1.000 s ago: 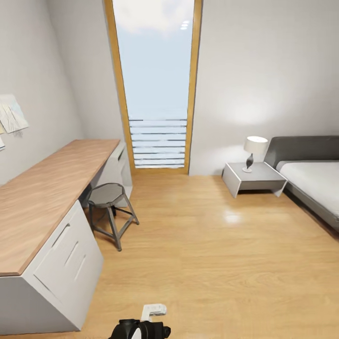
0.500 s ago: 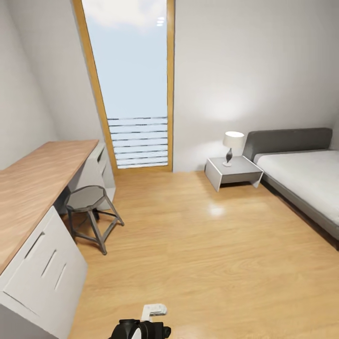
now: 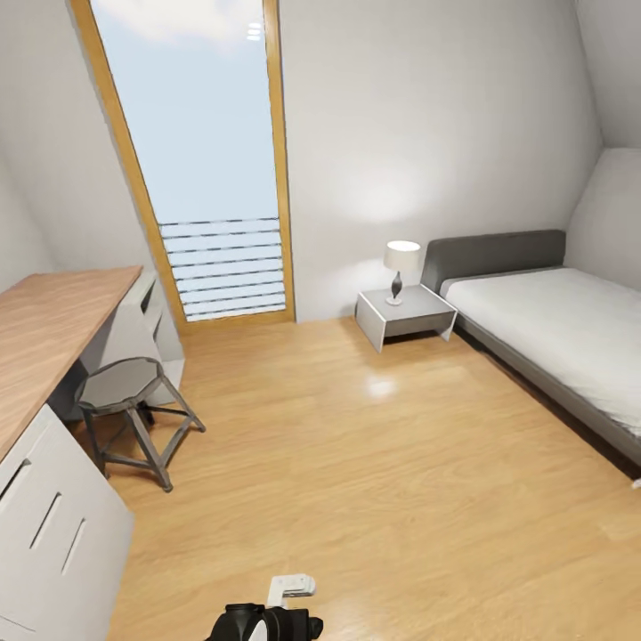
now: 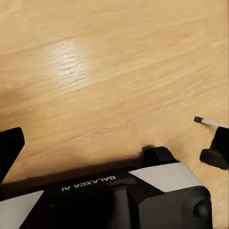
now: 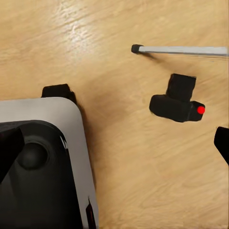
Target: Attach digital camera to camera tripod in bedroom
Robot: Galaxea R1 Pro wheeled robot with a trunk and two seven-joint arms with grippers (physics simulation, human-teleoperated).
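Camera (image 5: 176, 103) lies on the wood floor (image 5: 143, 167) just beside a silver tripod leg (image 5: 179, 49), not touching it. Both grippers hang above the floor; their fingers are apart. Bed (image 3: 552, 329), nightstand (image 3: 405, 313) and desk (image 3: 53, 338) line the walls.

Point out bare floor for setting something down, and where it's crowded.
Free: the floor between the stool, nightstand and bed. Crowded: beside the robot base, where the camera lies near a tripod leg.
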